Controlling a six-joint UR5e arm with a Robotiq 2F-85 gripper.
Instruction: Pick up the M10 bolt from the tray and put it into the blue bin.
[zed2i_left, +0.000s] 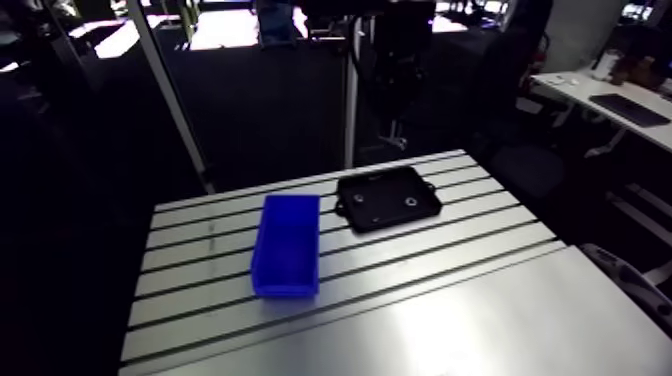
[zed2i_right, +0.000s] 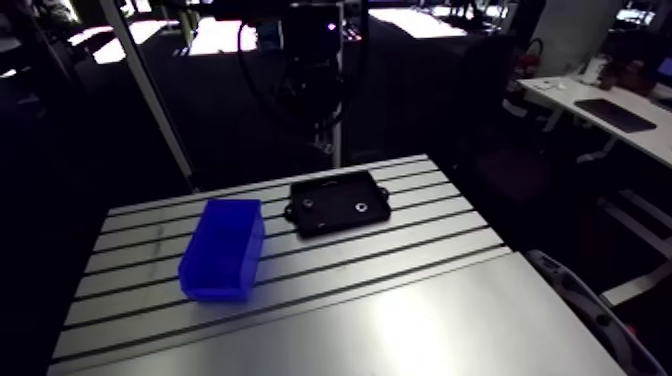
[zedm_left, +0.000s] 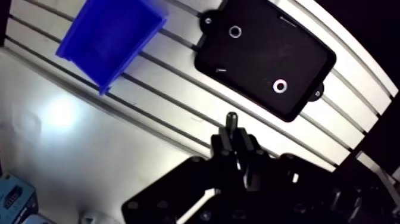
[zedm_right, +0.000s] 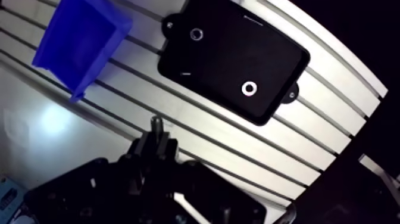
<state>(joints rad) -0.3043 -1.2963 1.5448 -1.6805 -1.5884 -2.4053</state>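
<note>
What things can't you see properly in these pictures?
The bolt: in the wrist view only a dark stub shows; the shut gripper hides the rest.
The two rings on the tray: too small to tell nuts from washers.
The blue bin: in the wrist view the picture's edge cuts part of it off.
The gripper in the arm view: too dark against the dim room to make out.

The gripper (zedm_left: 233, 137) is matte black: 2 narrow fingers (zedm_left: 221, 146) on a broad, angular body dotted with small round screw holes and a few pale glints.
</note>
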